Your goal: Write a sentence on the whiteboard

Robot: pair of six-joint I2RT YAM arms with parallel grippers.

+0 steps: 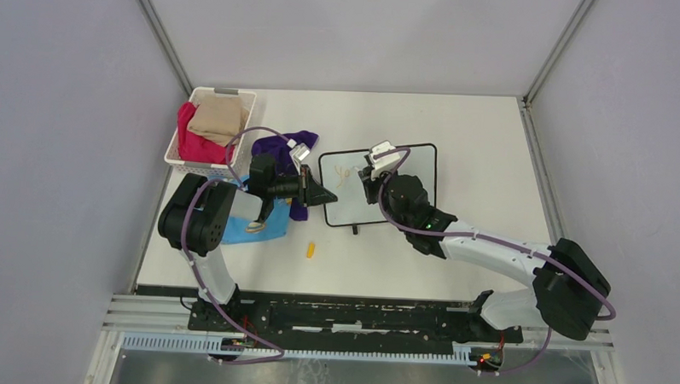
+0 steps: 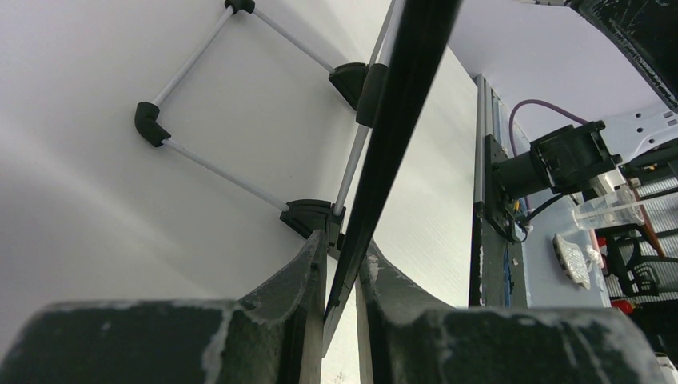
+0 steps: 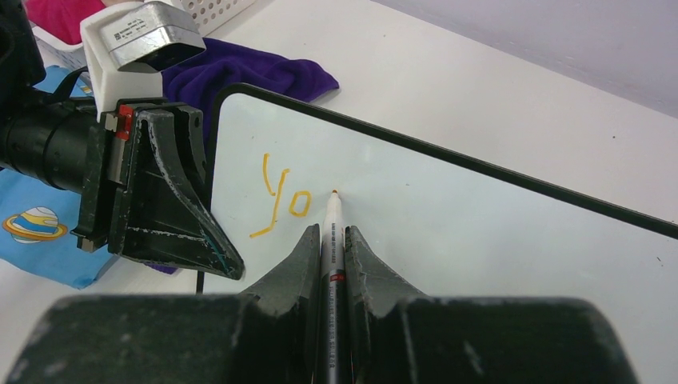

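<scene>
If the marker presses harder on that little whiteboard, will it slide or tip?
Probably stiff: the whiteboard has a straight, thin black frame. Likely light and prone to sliding, so the left fingers clamped on its edge should steady it. The marker pushes down onto its face, so tipping seems unlikely.

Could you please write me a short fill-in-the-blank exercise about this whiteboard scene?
The left gripper is shut on the edge of the ___.
The right gripper is shut on a ___.
The letters written so far read ___.
The cloth lying between the basket and the letters is ___.
Missing: whiteboard; marker; yo; purple.
</scene>
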